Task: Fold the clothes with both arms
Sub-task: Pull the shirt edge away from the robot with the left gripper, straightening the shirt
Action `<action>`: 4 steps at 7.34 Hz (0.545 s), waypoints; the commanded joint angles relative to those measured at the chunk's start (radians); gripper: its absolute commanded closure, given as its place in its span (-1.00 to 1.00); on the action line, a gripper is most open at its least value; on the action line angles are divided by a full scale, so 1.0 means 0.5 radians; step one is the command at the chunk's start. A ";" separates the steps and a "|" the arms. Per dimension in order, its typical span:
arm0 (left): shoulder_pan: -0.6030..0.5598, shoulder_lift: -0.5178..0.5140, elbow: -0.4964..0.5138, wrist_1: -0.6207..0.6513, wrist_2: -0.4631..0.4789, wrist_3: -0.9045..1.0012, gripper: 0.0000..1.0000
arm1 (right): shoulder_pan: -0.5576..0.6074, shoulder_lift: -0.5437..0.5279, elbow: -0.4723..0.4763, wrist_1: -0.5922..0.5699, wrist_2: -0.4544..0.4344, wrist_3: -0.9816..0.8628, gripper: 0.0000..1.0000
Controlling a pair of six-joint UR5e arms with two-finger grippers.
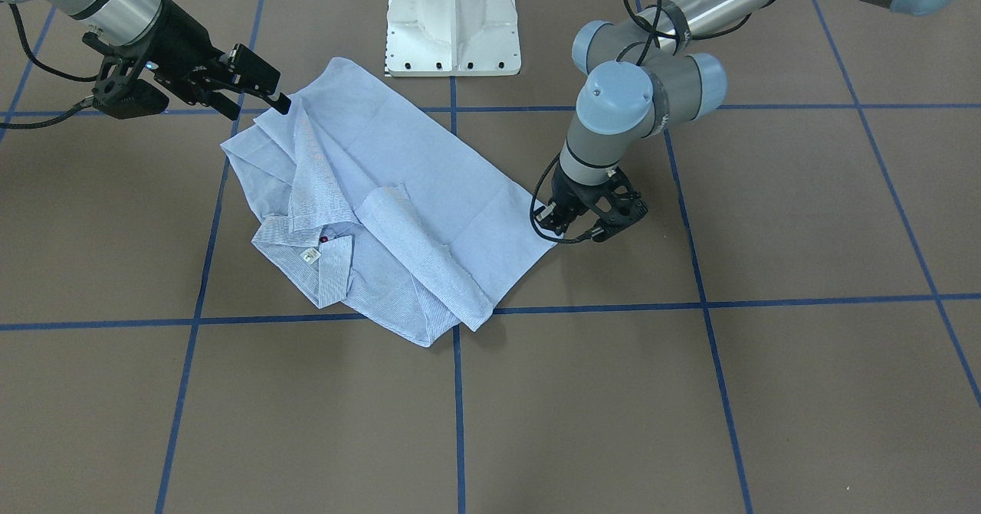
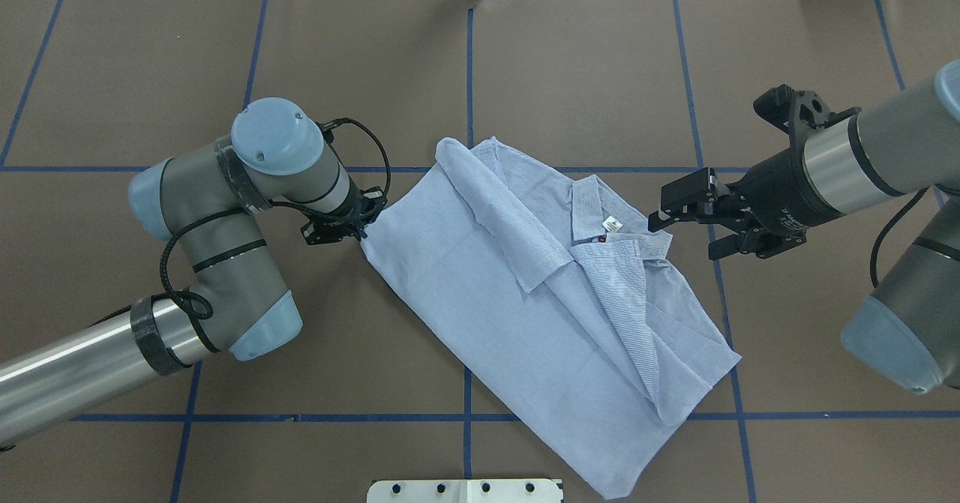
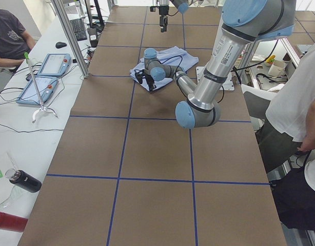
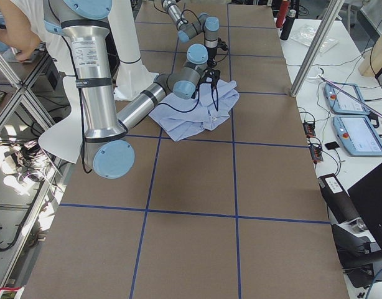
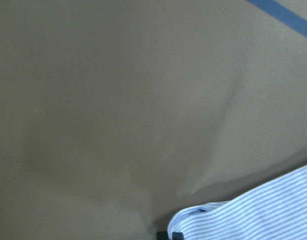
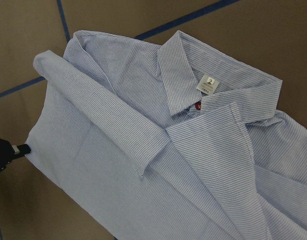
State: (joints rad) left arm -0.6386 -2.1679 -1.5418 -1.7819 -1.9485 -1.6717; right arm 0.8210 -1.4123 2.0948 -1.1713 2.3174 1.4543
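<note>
The light blue-and-white striped shirt (image 2: 480,293) lies partly folded on the brown table, with its collar, white neck label (image 2: 613,224) and a dark red button (image 1: 323,238) facing up. A folded sleeve (image 2: 499,211) lies across the body. My left gripper (image 2: 361,227) sits low at the shirt's hem corner and is shut on that corner (image 1: 553,223). The left wrist view shows bunched striped cloth (image 5: 263,210) at the fingertips. My right gripper (image 2: 686,237) hovers open just beside the collar end with nothing between its fingers (image 1: 259,108). The right wrist view looks down on the shirt (image 6: 143,150).
The white pedestal base (image 1: 452,24) stands at the robot's side of the table, close to the shirt. Blue tape lines (image 2: 469,76) grid the brown surface. A person (image 3: 301,102) stands near the base. Teach pendants (image 3: 44,77) and a bottle (image 3: 24,180) lie on a side bench.
</note>
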 commanded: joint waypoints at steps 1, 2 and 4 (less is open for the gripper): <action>-0.207 -0.127 0.232 -0.056 0.135 0.109 1.00 | 0.027 0.042 -0.002 -0.001 -0.036 0.000 -1.00; -0.262 -0.250 0.419 -0.163 0.148 0.110 1.00 | 0.030 0.057 0.001 -0.001 -0.054 0.000 -1.00; -0.269 -0.477 0.808 -0.591 0.297 0.082 1.00 | 0.030 0.060 0.014 -0.001 -0.109 0.000 -1.00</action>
State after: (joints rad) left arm -0.7656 -2.3326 -1.2646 -1.9456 -1.8418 -1.6240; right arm 0.8353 -1.3840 2.0979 -1.1719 2.2812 1.4542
